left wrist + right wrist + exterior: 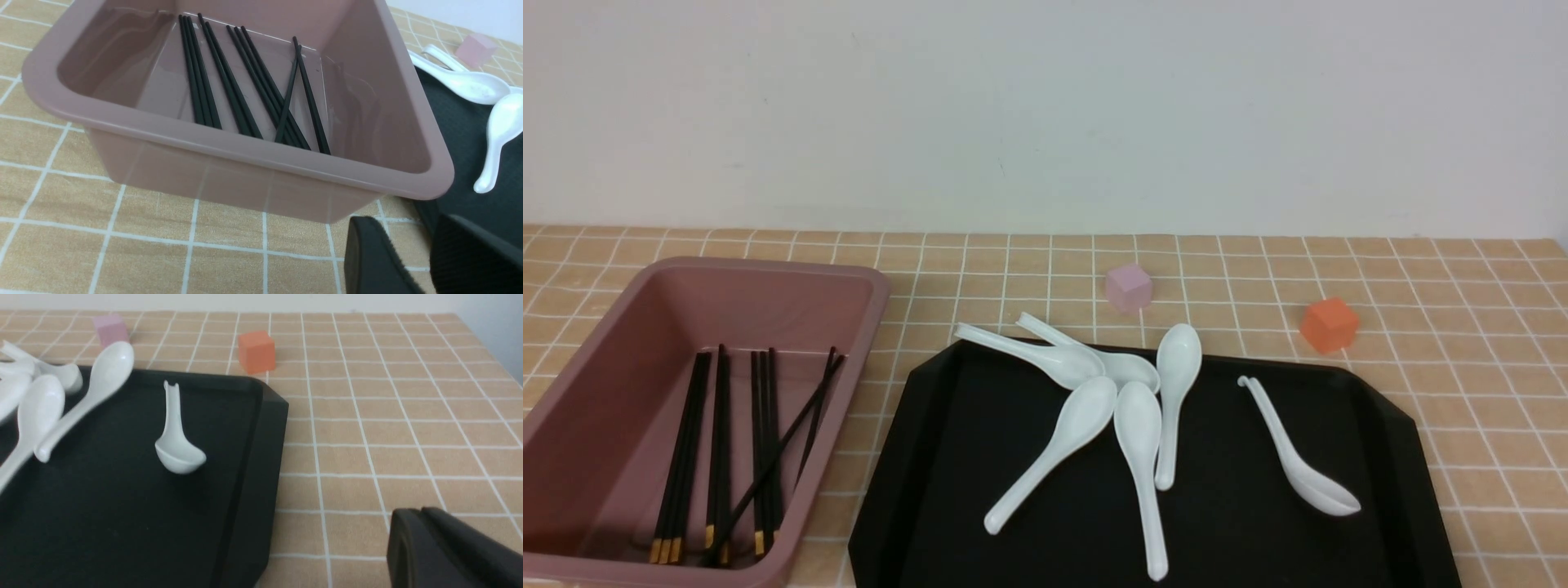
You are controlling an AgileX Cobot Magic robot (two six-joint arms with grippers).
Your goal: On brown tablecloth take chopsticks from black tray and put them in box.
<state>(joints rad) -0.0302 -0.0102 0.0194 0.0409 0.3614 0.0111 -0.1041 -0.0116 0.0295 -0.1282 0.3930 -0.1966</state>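
Neither arm is showing in the front view. In the left wrist view the left gripper [425, 257] is sitting at the lower right corner of the frame, its two dark fingers [372, 261] parted by a narrow gap with nothing between them, hovering over the brown tablecloth [122, 228] just beside the near corner of the box [253, 151]. In the right wrist view only a dark piece of the right gripper [445, 551] is peeking in at the lower right, above bare cloth beside the black tray [253, 457]; I cannot tell whether it is parted or closed.

In the front view the box is occupying the lower left of the frame, and the chopsticks [723, 457] are lying inside it on its floor. Their long axes are running roughly from the bottom of the frame upward, gold-banded ends nearest the bottom edge, tips pointing toward the far wall. One stick is lying slanted across the others, leaning up and to the right.

The tray is filling the lower centre and right, carrying white spoons [1127, 408]: five clustered near its upper edge, one apart at the right.

Farther up on the cloth, a pink cube [1129, 287] and an orange cube [1330, 324] are standing.
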